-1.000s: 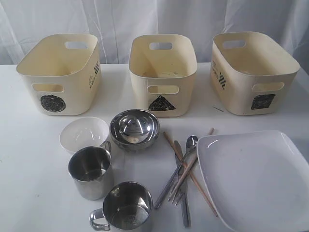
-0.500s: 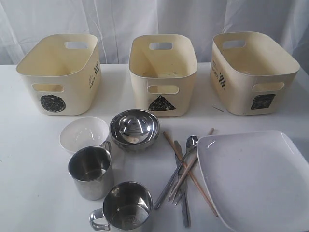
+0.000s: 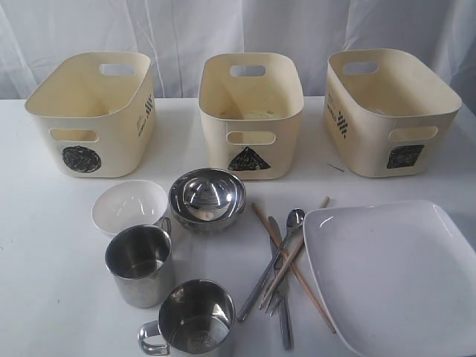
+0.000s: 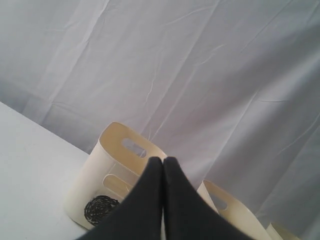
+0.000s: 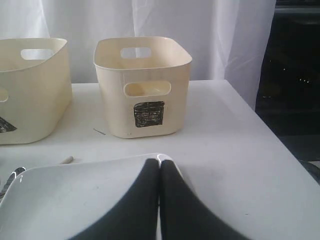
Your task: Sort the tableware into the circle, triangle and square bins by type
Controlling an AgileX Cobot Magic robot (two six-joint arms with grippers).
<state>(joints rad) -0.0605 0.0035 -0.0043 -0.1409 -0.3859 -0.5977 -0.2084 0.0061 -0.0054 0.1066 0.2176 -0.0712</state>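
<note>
Three cream bins line the back of the white table: circle bin [image 3: 93,111], triangle bin [image 3: 251,113], square bin [image 3: 390,110]. In front lie a small white bowl [image 3: 129,206], a steel bowl [image 3: 207,198], two steel mugs [image 3: 140,264] [image 3: 193,320], crossed cutlery with chopsticks [image 3: 281,260], and a large white plate [image 3: 394,271]. Neither arm shows in the exterior view. My left gripper [image 4: 163,161] is shut and empty, facing the circle bin [image 4: 107,185]. My right gripper [image 5: 159,162] is shut and empty over the plate [image 5: 75,200], facing the square bin [image 5: 142,85].
A white curtain [image 3: 238,30] hangs behind the bins. The table's right edge and a dark gap [image 5: 295,75] lie beyond the square bin. A small dark sliver [image 3: 336,168] lies on the table between the triangle and square bins.
</note>
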